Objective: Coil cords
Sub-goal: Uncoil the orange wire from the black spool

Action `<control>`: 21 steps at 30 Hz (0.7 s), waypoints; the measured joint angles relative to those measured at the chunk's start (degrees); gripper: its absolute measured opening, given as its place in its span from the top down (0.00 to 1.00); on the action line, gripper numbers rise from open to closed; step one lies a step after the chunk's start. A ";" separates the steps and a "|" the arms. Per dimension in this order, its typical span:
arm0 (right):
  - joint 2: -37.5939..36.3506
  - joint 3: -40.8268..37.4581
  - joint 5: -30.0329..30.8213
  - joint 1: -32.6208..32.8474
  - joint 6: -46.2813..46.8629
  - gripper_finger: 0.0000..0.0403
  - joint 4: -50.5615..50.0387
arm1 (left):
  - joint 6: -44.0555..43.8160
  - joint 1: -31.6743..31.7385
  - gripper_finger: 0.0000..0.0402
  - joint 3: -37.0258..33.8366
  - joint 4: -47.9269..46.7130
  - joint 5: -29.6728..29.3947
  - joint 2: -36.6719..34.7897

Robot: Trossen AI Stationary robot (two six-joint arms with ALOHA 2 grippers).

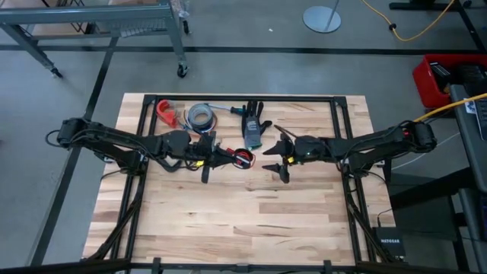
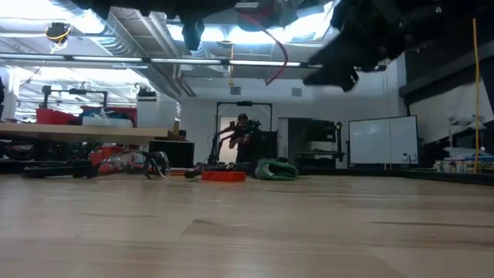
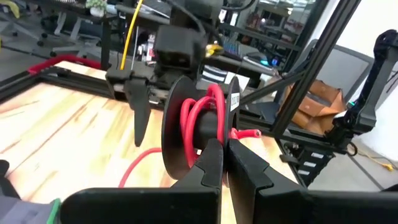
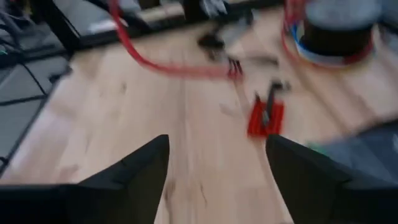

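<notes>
From my overhead feed I see the wooden table point(image 1: 228, 221) with a black-and-green glove point(image 1: 255, 125) lying near its far edge. Just beside it sits a grey tape roll point(image 1: 201, 116), and beside that a red clamp-like tool point(image 1: 166, 112). On the floor beyond the table, a yellow cable point(image 1: 415, 29) runs past a round grey stand base point(image 1: 323, 18).
</notes>
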 joint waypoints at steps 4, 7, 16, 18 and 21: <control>-0.02 0.00 -0.92 0.00 -4.07 0.32 3.60 | -0.29 0.00 1.00 0.00 0.04 0.00 0.00; -0.02 0.00 -0.98 0.00 -6.21 0.32 3.69 | -1.37 0.00 1.00 0.00 0.26 0.00 0.00; -0.02 0.00 -1.60 4.14 -23.62 0.32 4.72 | -4.15 -0.39 1.00 0.00 2.44 0.00 1.27; 0.00 0.00 0.43 5.46 -25.63 0.32 5.86 | -4.88 -0.39 1.00 0.00 2.60 -0.45 1.66; 0.05 0.00 3.78 6.41 -28.05 0.32 7.49 | -5.89 -0.40 1.00 0.00 4.63 -0.68 2.77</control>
